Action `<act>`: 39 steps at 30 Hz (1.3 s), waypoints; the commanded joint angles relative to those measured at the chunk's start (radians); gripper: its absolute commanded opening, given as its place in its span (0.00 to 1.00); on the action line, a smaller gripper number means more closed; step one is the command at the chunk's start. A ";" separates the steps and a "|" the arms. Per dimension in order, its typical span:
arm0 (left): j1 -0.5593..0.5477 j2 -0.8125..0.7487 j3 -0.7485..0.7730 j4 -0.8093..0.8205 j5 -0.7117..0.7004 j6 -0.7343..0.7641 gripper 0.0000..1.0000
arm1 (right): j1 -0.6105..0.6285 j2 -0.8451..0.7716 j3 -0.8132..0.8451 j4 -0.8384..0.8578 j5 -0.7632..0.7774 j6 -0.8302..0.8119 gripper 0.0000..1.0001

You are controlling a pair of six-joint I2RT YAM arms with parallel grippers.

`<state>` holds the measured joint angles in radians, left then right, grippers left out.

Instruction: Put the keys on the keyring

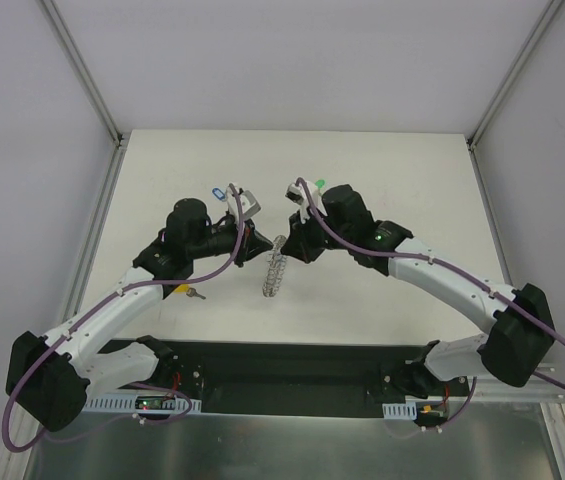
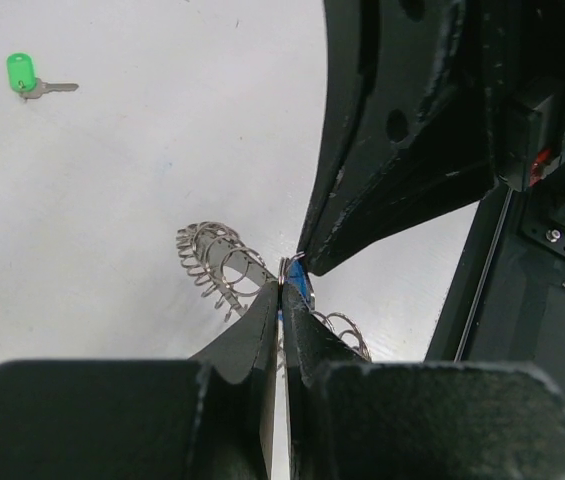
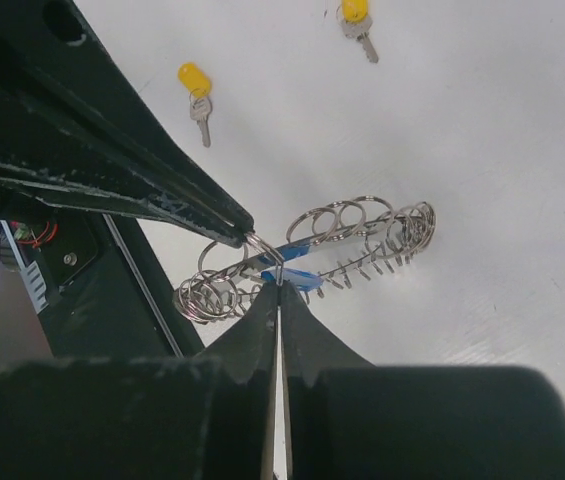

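Note:
The keyring (image 1: 275, 272) hangs above the white table between both arms, a silver ring edged with wire loops (image 3: 362, 230). Just above it the solid-blue key (image 3: 297, 278) hangs from a small wire ring. My left gripper (image 2: 282, 290) is shut on that small ring, with the blue key (image 2: 298, 284) just behind its tips. My right gripper (image 3: 280, 285) is shut on the same small ring from the opposite side. The two sets of fingertips nearly touch over the keyring (image 2: 217, 262). In the top view the left gripper (image 1: 265, 245) and right gripper (image 1: 288, 247) meet above it.
A green key (image 2: 24, 75) lies on the table beyond the keyring, and a pale blue key (image 1: 219, 192) at the back left. Two yellow-headed keys (image 3: 194, 82) (image 3: 354, 12) lie apart from the ring. The black base plate (image 1: 292, 370) runs along the near edge.

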<state>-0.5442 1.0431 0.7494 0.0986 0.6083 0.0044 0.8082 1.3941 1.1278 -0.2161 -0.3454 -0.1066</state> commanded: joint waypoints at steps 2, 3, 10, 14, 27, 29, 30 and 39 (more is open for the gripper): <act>-0.007 -0.035 0.002 0.021 -0.058 -0.069 0.00 | -0.012 -0.161 -0.100 0.207 0.075 0.013 0.01; -0.007 -0.035 0.001 0.021 -0.059 -0.081 0.00 | -0.012 -0.179 -0.137 0.263 0.083 0.012 0.01; -0.007 -0.031 -0.001 0.021 -0.056 -0.153 0.00 | -0.011 -0.251 -0.247 0.452 0.083 -0.005 0.01; -0.007 -0.026 0.018 0.023 -0.054 -0.199 0.00 | -0.010 -0.241 -0.270 0.498 0.072 -0.002 0.01; -0.007 0.015 0.054 0.039 -0.030 -0.343 0.00 | -0.007 -0.222 -0.350 0.712 0.141 -0.010 0.01; -0.007 0.012 0.054 0.039 -0.063 -0.371 0.00 | -0.003 -0.218 -0.349 0.709 0.141 -0.010 0.01; -0.007 0.011 0.053 0.039 -0.080 -0.380 0.00 | -0.003 -0.218 -0.342 0.701 0.141 -0.011 0.01; -0.007 0.009 0.061 0.009 -0.110 -0.290 0.00 | -0.004 -0.227 -0.215 0.321 0.088 -0.071 0.37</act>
<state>-0.5491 1.0615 0.7673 0.1131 0.4988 -0.3462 0.8074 1.1831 0.8021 0.2596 -0.2428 -0.1326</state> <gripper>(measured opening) 0.006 0.297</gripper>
